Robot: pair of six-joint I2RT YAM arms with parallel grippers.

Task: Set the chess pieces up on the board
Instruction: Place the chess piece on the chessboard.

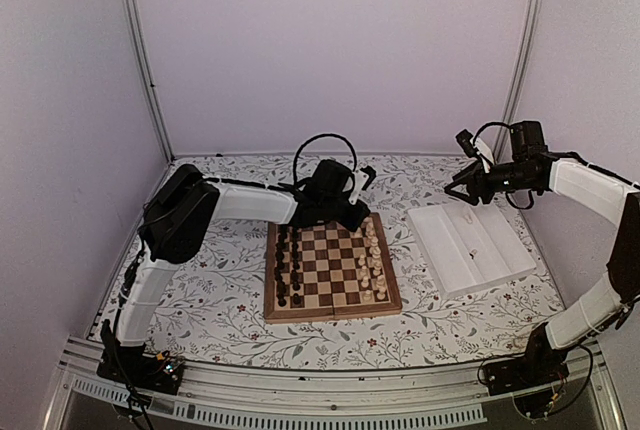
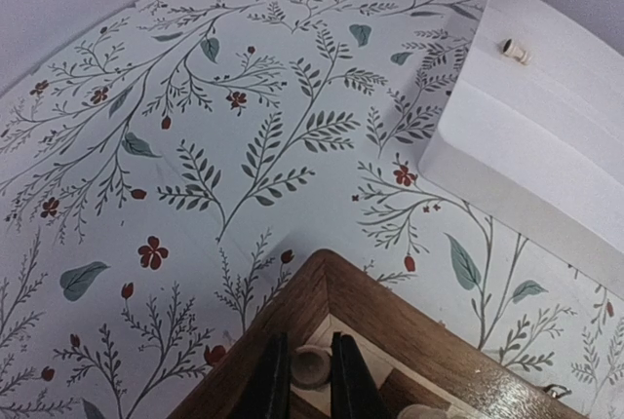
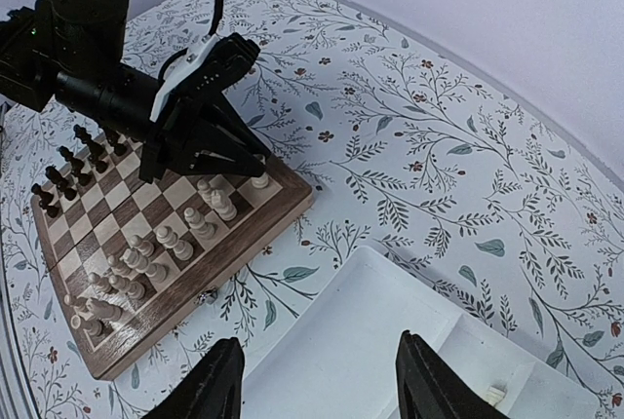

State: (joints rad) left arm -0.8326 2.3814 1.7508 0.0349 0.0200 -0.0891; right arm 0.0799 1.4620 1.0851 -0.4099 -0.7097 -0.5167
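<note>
Pale cream chess pieces [image 1: 375,260] line the right edge of the square checkered wooden board [image 1: 330,316]. At its far right corner the left gripper [image 2: 304,385] pinches one cream piece [image 2: 312,365]. The right gripper [image 3: 322,380] gapes over the white ridged tray [image 3: 351,341].

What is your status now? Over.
Left gripper shut on cream piece at board corner. Right gripper open over white tray, a loose piece inside. Nothing in the way.
</note>
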